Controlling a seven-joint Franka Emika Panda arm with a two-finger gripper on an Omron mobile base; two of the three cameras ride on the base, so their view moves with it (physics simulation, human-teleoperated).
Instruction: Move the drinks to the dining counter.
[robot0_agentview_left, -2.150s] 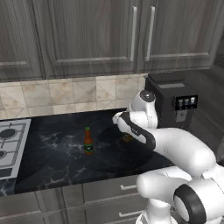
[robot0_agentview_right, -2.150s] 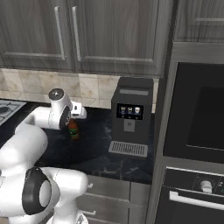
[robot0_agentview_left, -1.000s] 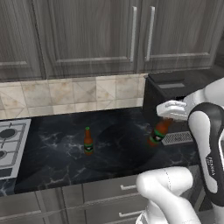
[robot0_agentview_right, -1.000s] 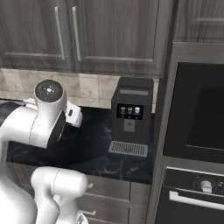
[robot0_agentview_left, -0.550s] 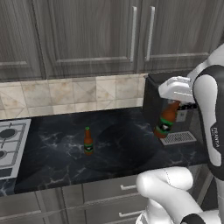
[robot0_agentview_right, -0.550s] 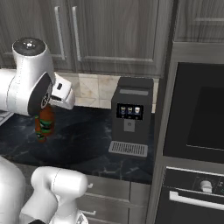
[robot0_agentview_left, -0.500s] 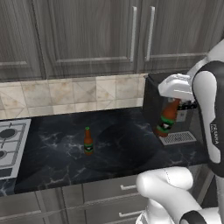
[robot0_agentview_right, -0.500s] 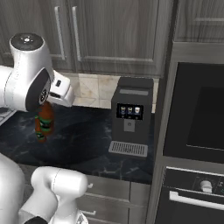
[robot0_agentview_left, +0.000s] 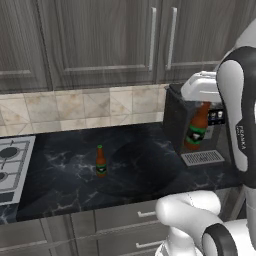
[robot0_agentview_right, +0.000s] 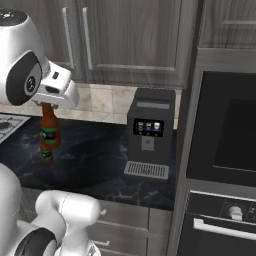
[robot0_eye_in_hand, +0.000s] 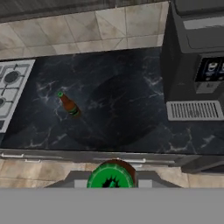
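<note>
Two small brown glass bottles with green caps are in sight. One, the held bottle, hangs by its neck under the white two-finger gripper, lifted well clear of the black marble wall counter; the gripper is clamped around its orange-brown neck, and in the hand view its green cap sits right at the gripper between the finger mounts. Its label is a dark band with a green patch, but no writing on it can be read. The standing bottle is upright on the wall counter, well apart from the gripper, below it and off toward the one white gas stove; its label is likewise too small to read. In the right base view the held bottle hangs in front of the standing bottle and partly covers it. One black coffee machine stands on the counter beside the gripper, with a small lit panel of icons whose marks cannot be made out, and a grey drip grille at its foot. The white arm carries a short vertical wordmark, too blurred to read with certainty.
</note>
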